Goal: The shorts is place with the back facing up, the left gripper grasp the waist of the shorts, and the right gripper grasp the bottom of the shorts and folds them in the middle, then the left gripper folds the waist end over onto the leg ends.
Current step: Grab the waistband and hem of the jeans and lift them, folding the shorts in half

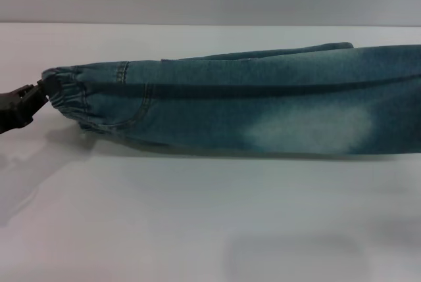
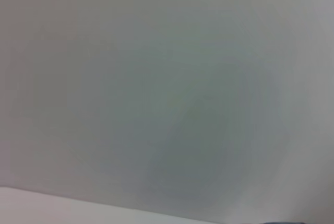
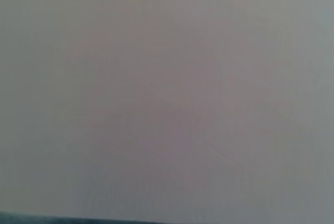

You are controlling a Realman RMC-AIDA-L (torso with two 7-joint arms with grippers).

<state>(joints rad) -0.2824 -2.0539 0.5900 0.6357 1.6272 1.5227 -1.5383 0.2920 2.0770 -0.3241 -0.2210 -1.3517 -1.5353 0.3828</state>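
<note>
White and bare, the surface [image 1: 197, 223] runs back to a pale grey wall, and nothing else lies on it near the garment. Across the middle of the head view the shorts [image 1: 263, 104] stretch from left to right, already doubled lengthwise: one leg lies over the other, with a long dark crease running along the middle and a pale faded patch on the near layer. A sliver of the lower layer shows at the far edge.

At the left end, the left gripper [image 1: 38, 91] meets the waist [image 1: 69, 94]. Its jaws pinch the puckered elastic band, and that end looks drawn out toward the gripper and slightly raised, with a shadow beneath it. Held this way, the band would serve as the leading edge when the waist end is carried over onto the leg ends, but I judge the lengthwise fold still being laid down and the second fold yet to start.

To the right the denim runs out of view, so the bottom and the leg ends cannot be seen. Neither can the right gripper; its jaws are shut, but whether they are pinching the hems I cannot tell.

Both wrist views give only blank grey, with a thin pale strip along one edge of the left one and a dark strip along one edge of the right one.

Nothing visible blocks the path over the garment; the main risk I see is the stacked layers sliding apart as the waist comes down.
</note>
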